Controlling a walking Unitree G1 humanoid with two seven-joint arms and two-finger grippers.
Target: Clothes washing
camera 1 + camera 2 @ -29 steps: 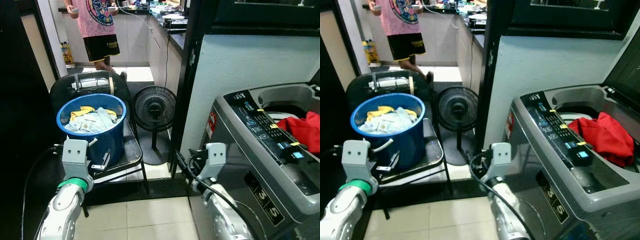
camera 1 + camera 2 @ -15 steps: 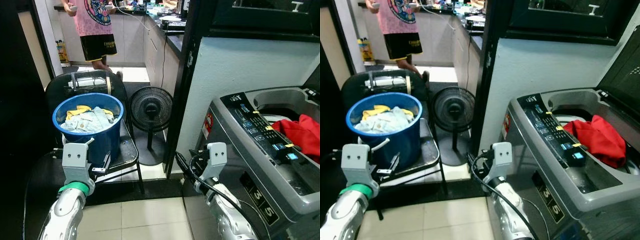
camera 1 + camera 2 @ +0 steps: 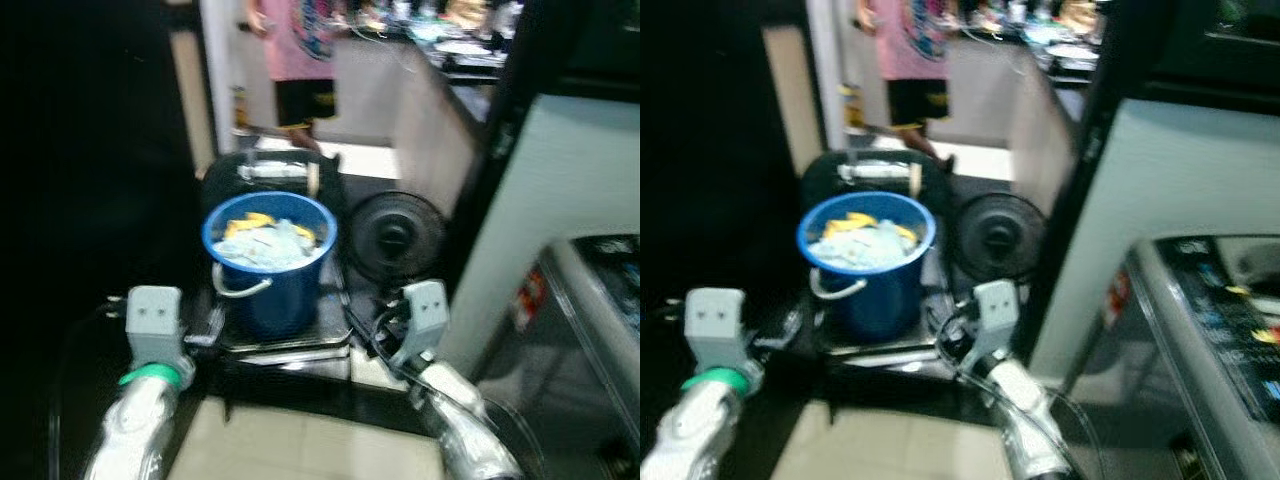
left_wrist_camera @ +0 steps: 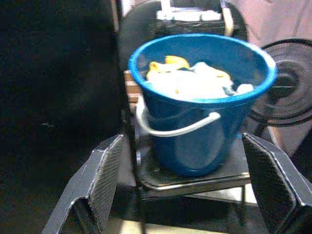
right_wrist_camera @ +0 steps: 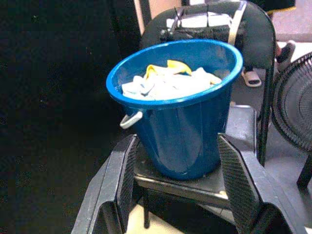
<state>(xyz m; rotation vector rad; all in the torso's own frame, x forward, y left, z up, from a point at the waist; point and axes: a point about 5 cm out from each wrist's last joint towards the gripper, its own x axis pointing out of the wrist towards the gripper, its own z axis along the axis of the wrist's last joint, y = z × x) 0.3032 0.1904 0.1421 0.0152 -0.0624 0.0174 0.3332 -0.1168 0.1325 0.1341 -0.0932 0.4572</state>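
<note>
A blue bucket [image 3: 270, 262] with a white handle stands on a black chair seat [image 5: 239, 122], holding pale blue and yellow clothes [image 4: 192, 83]. The eye views are blurred. The grey washing machine [image 3: 1215, 305] sits at the right edge with its control panel showing. In the left wrist view my left gripper [image 4: 183, 141] is open, its two fingers wide apart and short of the bucket. In the right wrist view my right gripper [image 5: 178, 140] is open too, with the bucket framed between its fingers at a distance. Both arms are held low in front of me.
A black floor fan [image 3: 395, 235] stands right of the bucket. The chair's back [image 3: 270, 170] rises behind it. A person [image 3: 300, 50] in a pink shirt stands in the kitchen beyond. A dark wall [image 3: 90, 150] is on the left and a white wall [image 3: 1140, 170] on the right.
The camera has swung left: the bucket now sits near the middle, the washing machine has slid to the right edge and the red garment is out of frame. Both grippers stay open.
</note>
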